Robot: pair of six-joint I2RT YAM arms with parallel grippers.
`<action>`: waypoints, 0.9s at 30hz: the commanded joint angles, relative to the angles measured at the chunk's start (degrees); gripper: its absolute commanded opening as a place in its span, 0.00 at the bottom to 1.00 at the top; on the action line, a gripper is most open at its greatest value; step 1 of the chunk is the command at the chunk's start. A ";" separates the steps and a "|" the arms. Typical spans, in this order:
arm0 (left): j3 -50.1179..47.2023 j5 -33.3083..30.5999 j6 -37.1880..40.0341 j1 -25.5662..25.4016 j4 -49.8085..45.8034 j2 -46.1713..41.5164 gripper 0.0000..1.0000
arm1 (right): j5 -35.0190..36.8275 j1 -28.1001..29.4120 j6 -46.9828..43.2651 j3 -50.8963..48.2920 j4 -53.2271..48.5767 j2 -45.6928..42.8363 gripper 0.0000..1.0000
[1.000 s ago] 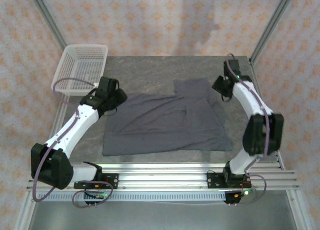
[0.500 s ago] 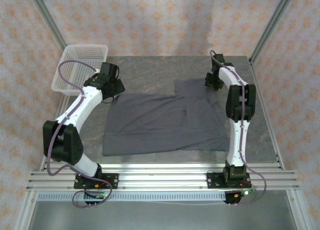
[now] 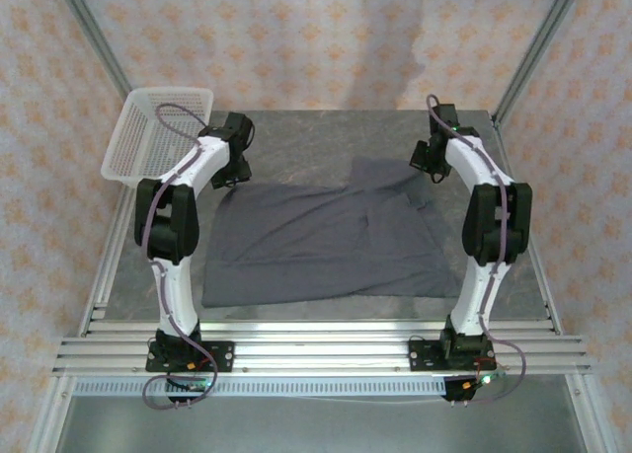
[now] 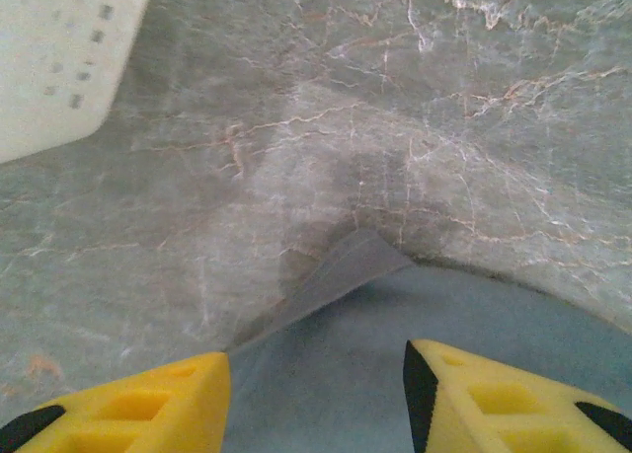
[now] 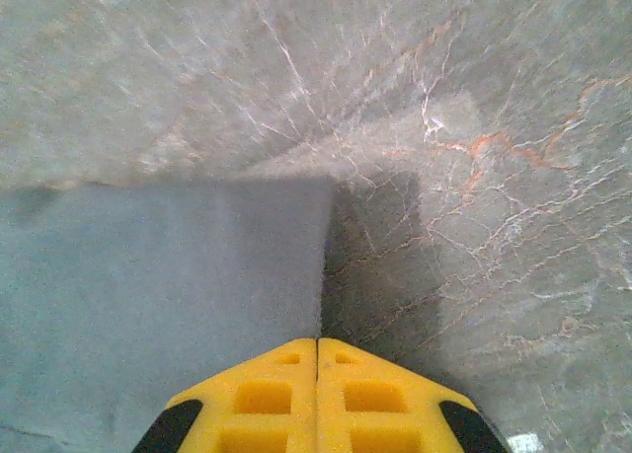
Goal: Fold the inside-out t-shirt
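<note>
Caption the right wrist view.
Right gripper shut over the edge of the dark slate-grey cloth t-shirt above the marbled grey table.

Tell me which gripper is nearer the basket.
Left. The left gripper hovers just right of the basket, over the shirt's far-left corner; the right gripper is across the table at the shirt's far-right corner.

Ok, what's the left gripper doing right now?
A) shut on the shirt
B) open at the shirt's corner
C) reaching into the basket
B: the left gripper has its jaws apart, and the shirt shows its corner just beyond them.
</note>
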 commanded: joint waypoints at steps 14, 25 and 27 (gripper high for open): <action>0.66 -2.63 -1.08 2.42 -2.79 5.40 0.21 | 1.40 -3.51 9.00 -9.23 4.72 -7.25 0.00; -18.88 6.53 -4.88 4.12 7.35 -8.80 0.00 | -1.13 -7.37 8.44 -17.79 5.97 -10.50 0.00; -25.22 8.01 -6.03 4.13 10.59 -14.04 0.00 | -2.60 -7.29 8.50 -21.35 6.75 -12.02 0.00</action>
